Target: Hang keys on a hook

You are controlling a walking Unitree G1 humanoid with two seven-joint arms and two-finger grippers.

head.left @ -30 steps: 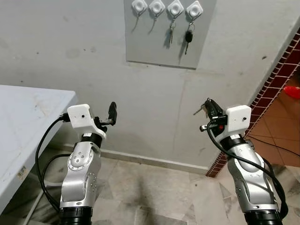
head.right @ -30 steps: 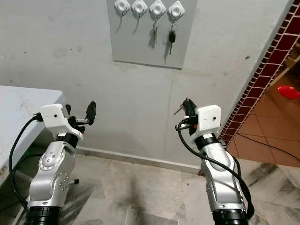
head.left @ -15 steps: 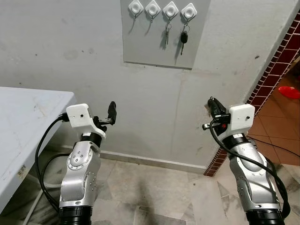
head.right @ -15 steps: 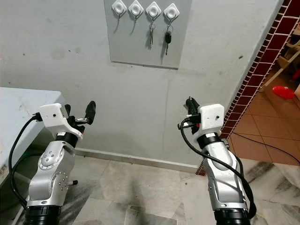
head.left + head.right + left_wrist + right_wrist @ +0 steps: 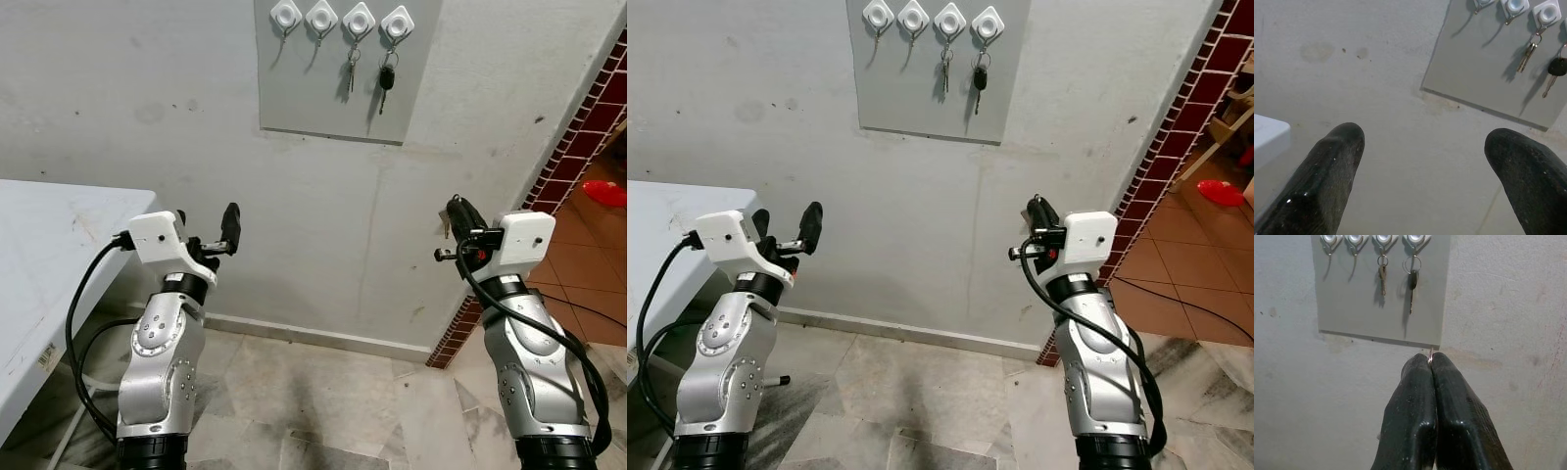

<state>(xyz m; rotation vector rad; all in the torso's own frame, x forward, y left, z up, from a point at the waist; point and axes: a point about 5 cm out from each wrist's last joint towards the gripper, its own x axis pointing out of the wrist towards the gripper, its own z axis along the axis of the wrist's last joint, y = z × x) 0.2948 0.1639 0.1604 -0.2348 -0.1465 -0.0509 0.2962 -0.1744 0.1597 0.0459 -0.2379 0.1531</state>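
Your right gripper has turned toward the wall, fingers pressed together on the key ring. The left gripper stays apart, idle. Raise the ring to the empty hook, far up, slowly.

panel grey | hooks white | fingers black | brick edging dark red, pale grid

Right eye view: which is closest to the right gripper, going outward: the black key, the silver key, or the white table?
1. Black key, on the board up and left of the right gripper.
2. Silver key, one hook further left.
3. Table, far left.
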